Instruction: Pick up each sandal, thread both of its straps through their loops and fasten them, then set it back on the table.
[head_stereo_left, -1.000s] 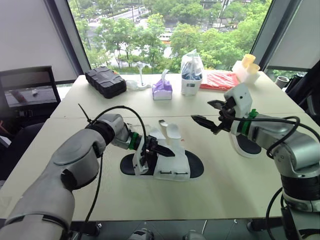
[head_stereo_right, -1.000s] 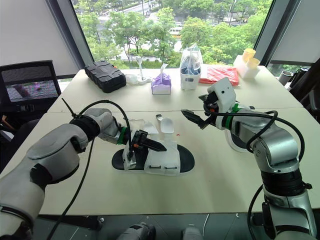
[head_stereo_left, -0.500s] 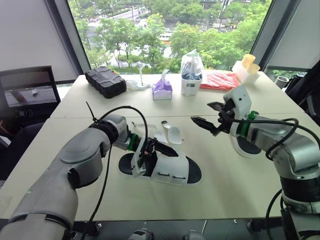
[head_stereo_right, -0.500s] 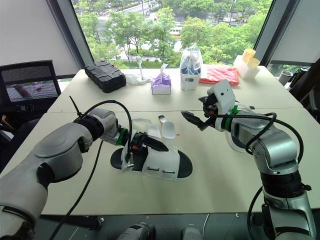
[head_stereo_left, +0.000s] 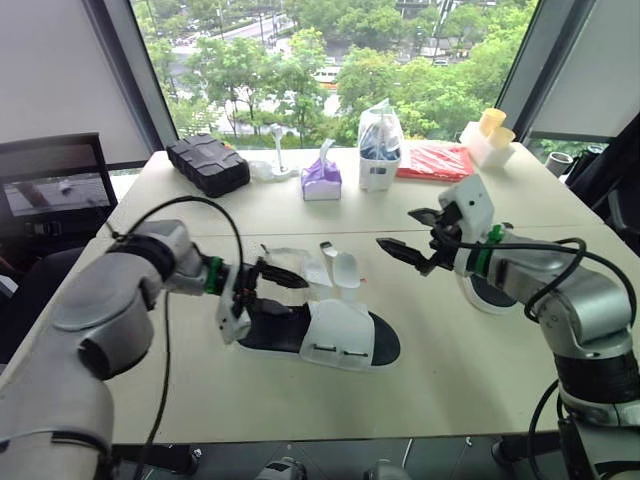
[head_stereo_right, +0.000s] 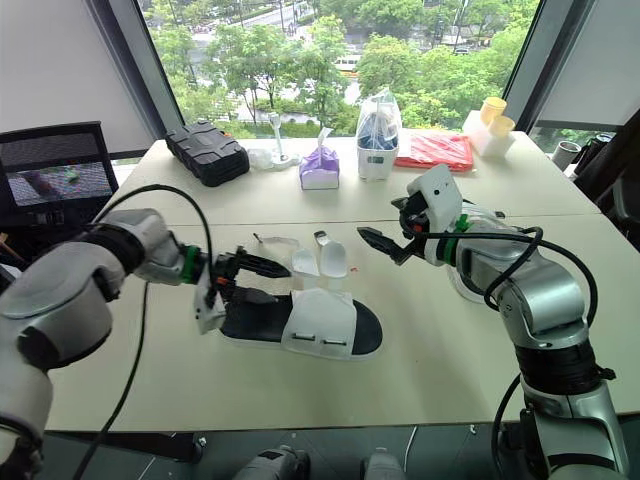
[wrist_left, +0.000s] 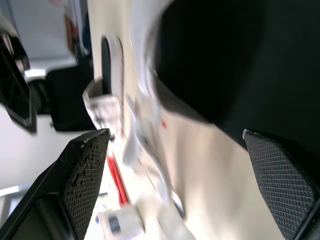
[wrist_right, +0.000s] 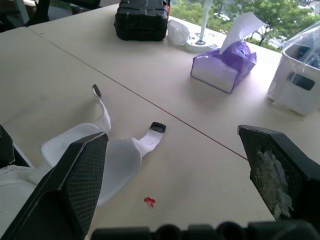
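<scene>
The left pincer (head_stereo_left: 268, 287) stands wide open at the heel of the sandal (head_stereo_left: 325, 335). The black sole lies below its fingers and, as far as I can tell, is not yet clamped. The sandal rests flat on the counter (head_stereo_left: 450, 370), its white straps (head_stereo_left: 338, 270) flopped loose on the side toward the right pincer (head_stereo_left: 398, 229), which hangs open and empty just above and beyond them. I'd say the pick-up is the step in hand: the left should close firmly on the sole's edge, clear of the straps, and lift level so the right can reach a strap tip. The second sandal (head_stereo_left: 487, 296) lies behind the right pincer, by its forearm.
</scene>
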